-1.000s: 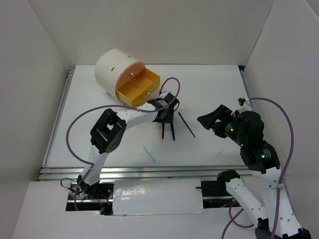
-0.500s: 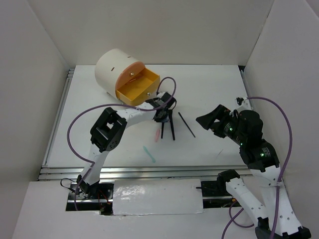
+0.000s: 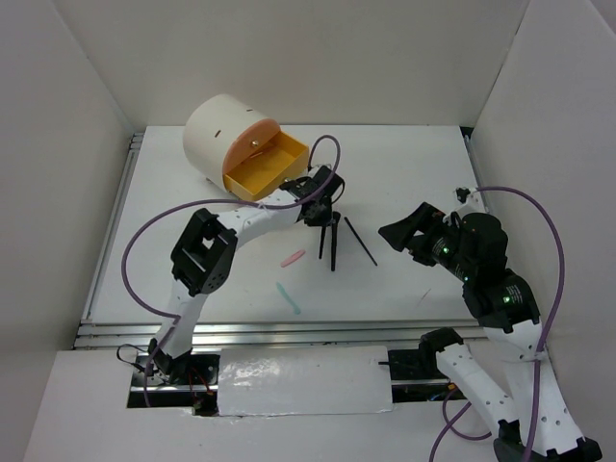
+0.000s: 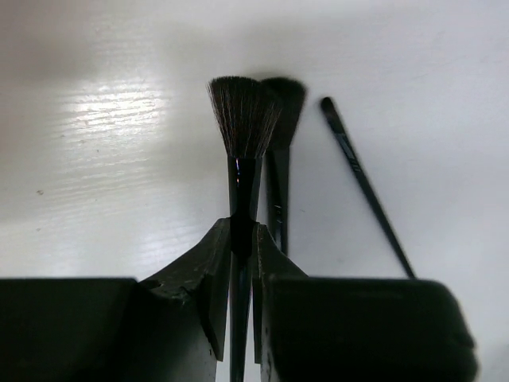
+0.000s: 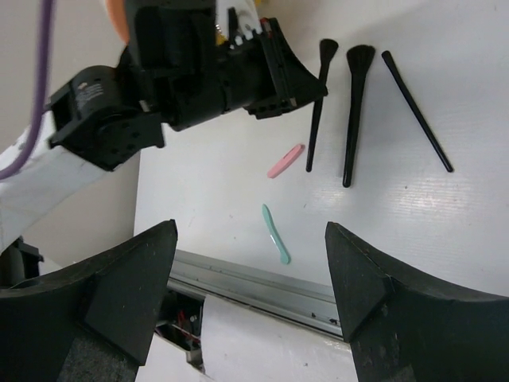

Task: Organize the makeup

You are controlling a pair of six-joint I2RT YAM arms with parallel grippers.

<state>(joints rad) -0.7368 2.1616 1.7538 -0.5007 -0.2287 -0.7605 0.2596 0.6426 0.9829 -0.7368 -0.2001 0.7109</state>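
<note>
The left gripper had its fingers drawn in narrow, pinching the handle of one brush just below the bristles. That brush was slim and black with a dark fanned tip. Its long axis ran straight out from the wrist, tip leading, toward the far side of the table. It sat near the table's middle; whether it was clear of the surface could not be told.

A second brush of the same kind lay just to its right, parallel, tip the same way. Farther right a thin black stick lay at a slant. From above, a pink stick lay left of the brushes and a teal stick nearer the arms, both apart from everything else. The cream box stood at the far left, its orange drawer pulled open.

The right gripper hung over the right side, fingers spread wide with nothing between them.
</note>
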